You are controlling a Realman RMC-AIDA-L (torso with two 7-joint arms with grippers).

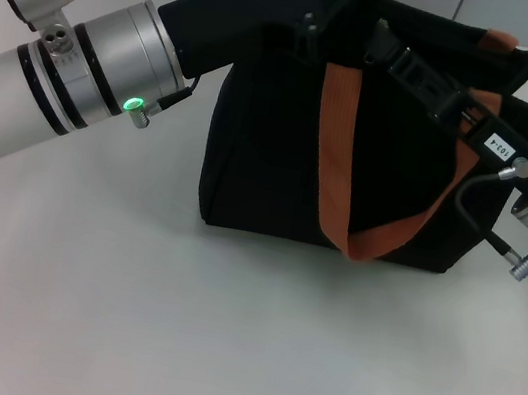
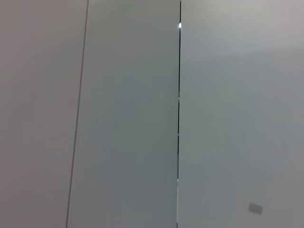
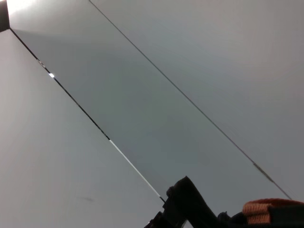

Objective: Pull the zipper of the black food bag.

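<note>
Currently both grippers sit over the black food bag's (image 1: pixel 282 150) top edge: left gripper (image 1: pixel 321 9), right gripper (image 1: pixel 395 52). Finger state unclear on both; zipper hidden.

The black food bag (image 1: pixel 271 158) is plain black all over, with no print. Its webbing handles (image 1: pixel 336 159) are orange-brown, one looping down the near face, another showing as an orange patch at the far right top edge. The bench (image 1: pixel 221 332) is a flat pale grey-white. Both arms are silver with black bands, each carrying a small lit ring, green on the left arm and blue on the right; the right arm bears a white label with black digits.
</note>
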